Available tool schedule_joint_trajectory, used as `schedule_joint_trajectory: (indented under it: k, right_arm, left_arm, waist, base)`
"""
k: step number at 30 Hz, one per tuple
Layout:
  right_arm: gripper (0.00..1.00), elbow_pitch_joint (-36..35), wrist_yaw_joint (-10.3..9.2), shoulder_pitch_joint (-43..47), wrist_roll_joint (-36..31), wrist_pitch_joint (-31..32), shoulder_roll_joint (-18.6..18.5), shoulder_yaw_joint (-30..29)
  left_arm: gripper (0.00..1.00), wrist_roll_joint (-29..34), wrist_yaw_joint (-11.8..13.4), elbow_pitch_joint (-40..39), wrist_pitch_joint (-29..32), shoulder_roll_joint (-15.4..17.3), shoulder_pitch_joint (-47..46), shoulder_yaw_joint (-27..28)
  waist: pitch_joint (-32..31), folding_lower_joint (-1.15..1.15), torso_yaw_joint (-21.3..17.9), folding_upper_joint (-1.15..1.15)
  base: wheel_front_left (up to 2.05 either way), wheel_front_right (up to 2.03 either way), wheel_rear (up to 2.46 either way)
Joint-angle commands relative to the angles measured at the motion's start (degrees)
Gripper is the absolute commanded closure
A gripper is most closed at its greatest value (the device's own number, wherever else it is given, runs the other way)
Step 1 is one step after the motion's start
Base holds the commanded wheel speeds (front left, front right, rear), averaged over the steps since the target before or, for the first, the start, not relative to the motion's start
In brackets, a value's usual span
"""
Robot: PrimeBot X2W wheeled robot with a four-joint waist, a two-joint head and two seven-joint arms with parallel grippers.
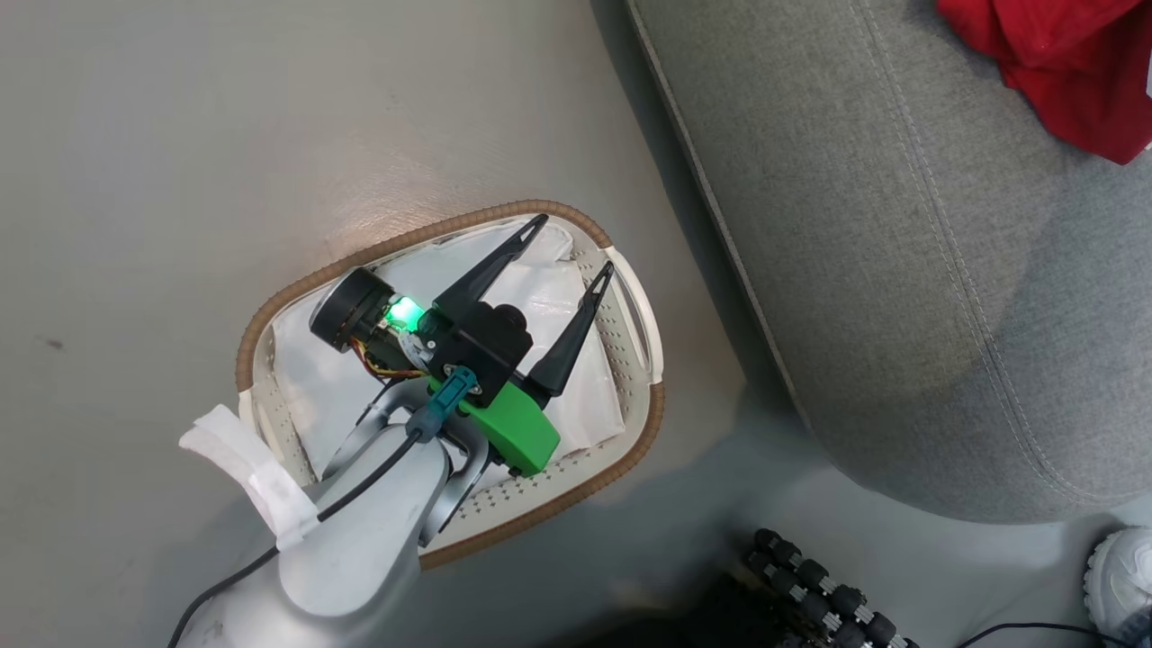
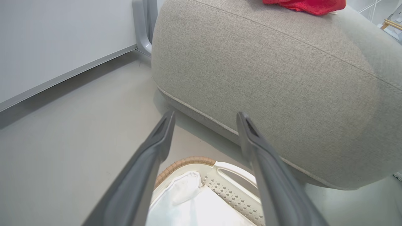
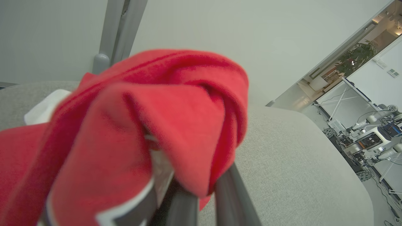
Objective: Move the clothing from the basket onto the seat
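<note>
The basket [image 1: 245, 360] stands on the floor beside the seat [image 1: 900, 270], with just the white liner [image 1: 540, 292] showing inside it. My left gripper [image 1: 576, 243] hovers over the basket's seat-side end, open, with nothing between its fingers. In the left wrist view, this gripper [image 2: 205, 115] points over the basket rim [image 2: 188, 160] toward the seat [image 2: 282, 78]. Red clothing [image 1: 1062, 63] lies on the seat's far part. In the right wrist view, my right gripper [image 3: 204, 201] is shut on the red clothing [image 3: 157, 119] above the seat [image 3: 282, 163]. The cloth drapes over the fingertips and hides them.
A person's white shoe [image 1: 1120, 576] is at the lower right, near my black wheeled base [image 1: 828, 585]. A pale wall and a grey post [image 2: 143, 28] stand behind the seat. Other robots [image 3: 370, 138] are far off in the room.
</note>
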Motion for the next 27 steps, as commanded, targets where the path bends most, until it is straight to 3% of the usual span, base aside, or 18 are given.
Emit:
schedule_joint_trajectory:
  k: [1, 2, 4, 5, 6, 19, 27]
  right_arm:
    - [1.0, -0.2, -0.08, 1.5, -0.8, -0.3, 0.6, -0.5]
    - [1.0, -0.5, -0.08, 1.9, -1.0, -0.3, 1.1, -0.9]
    - [0.67, -1.0, -0.08, 2.7, -1.4, -0.3, 1.6, -1.4]
    - [0.43, -1.3, -0.08, 3.3, -1.5, -0.3, 1.8, -1.4]
    - [0.0, -1.6, -0.08, 3.9, -1.5, -0.3, 1.9, -1.6]
    - [0.0, -7.2, -0.08, 14.1, -0.1, -0.3, 1.0, 3.7]
    - [0.0, -9.7, -0.08, 18.3, 1.0, -0.3, -0.5, 4.5]
  left_arm:
    - [0.0, 0.4, 0.2, -0.7, 0.1, 0.4, -0.4, 0.0]
    - [0.0, 0.3, 0.3, -1.0, 0.4, 0.6, -0.2, -0.1]
    - [0.0, 0.0, 0.4, -1.3, 0.4, 0.8, 0.4, -0.2]
    - [0.0, -0.1, 0.4, -1.5, 0.5, 0.9, 0.7, -0.3]
    - [0.0, -0.3, 0.5, -1.6, 0.5, 0.9, 1.0, -0.4]
    - [0.0, -3.2, -0.2, 0.6, -1.5, -0.7, 2.9, -1.3]
    - [0.0, -5.8, -0.6, 4.1, -3.9, -3.6, 4.0, -0.7]
  waist:
    - [0.9, -0.01, -1.3, 0.0]
    - [0.8, -0.01, -1.5, 0.0]
    - [0.5, -0.01, -1.8, 0.0]
    - [0.3, -0.01, -1.9, 0.0]
    - [0.0, -0.01, -2.0, 0.0]
    - [-7.0, -0.01, -2.6, 0.0]
    - [-13.8, -0.01, 0.3, 0.0]
  base:
    - [0.0, 0.0, 0.0]
    - [0.0, 0.0, 0.0]
    - [0.0, 0.0, 0.0]
    - [0.0, 0.0, 0.0]
    - [0.0, 0.0, 0.0]
    - [0.0, 0.0, 0.0]
    - [0.0, 0.0, 0.0]
